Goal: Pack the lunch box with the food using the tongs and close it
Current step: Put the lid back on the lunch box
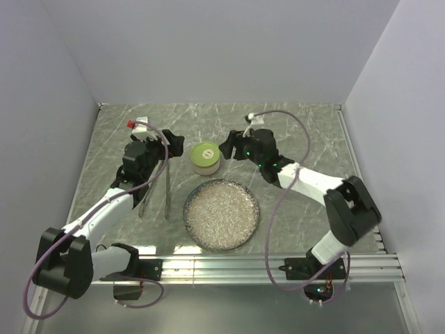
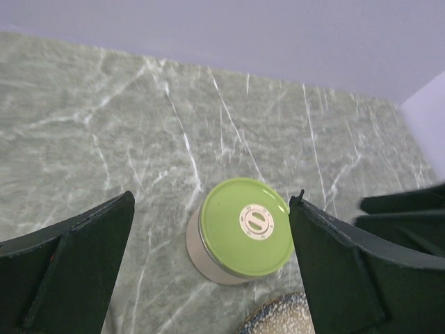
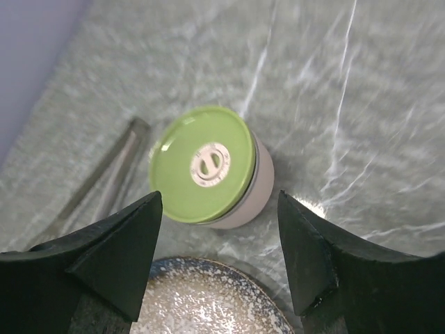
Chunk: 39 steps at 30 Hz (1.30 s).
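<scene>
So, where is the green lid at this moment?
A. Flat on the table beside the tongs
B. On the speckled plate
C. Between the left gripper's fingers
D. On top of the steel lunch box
D: the lime-green lid sits flat on top of the lunch box, covering it; no gripper touches it.

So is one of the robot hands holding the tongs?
No, the tongs lie flat on the table, and the left hand and right hand are both open with nothing in them.
</scene>
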Each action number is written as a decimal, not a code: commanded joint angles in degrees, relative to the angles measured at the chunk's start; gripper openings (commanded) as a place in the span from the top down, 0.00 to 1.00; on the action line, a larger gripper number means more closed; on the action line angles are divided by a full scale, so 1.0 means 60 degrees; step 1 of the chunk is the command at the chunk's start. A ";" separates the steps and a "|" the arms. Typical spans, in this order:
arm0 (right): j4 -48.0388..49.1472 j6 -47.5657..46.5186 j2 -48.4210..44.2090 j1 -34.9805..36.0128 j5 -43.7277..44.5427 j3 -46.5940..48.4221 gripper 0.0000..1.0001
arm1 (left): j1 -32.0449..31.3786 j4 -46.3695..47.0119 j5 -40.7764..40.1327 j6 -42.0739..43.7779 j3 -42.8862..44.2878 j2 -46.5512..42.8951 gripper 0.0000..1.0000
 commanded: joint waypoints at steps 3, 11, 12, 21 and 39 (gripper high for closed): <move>0.1429 -0.0771 -0.2194 -0.0049 0.1057 -0.1330 0.26 | -0.0021 0.0338 -0.1090 -0.0063 -0.0462 -0.1281 0.01; 0.1063 -0.1372 -0.6041 -0.0225 0.3824 -0.4362 0.25 | -0.0021 -0.0845 -0.1969 -0.0488 -0.1472 -0.3682 0.01; 0.0961 -0.1387 -0.6440 -0.0269 0.3973 -0.4611 0.25 | -0.0021 -0.1023 -0.2071 -0.0532 -0.1503 -0.3888 0.01; 0.0461 -0.1373 -0.9798 -0.0357 0.4224 -0.6195 0.23 | -0.0050 -0.2489 -0.2673 -0.0810 -0.1839 -0.5603 0.01; 0.0344 -0.1329 -0.9520 -0.0372 0.4561 -0.6137 0.23 | -0.0050 -0.2343 -0.2556 -0.0444 -0.1913 -0.5530 0.00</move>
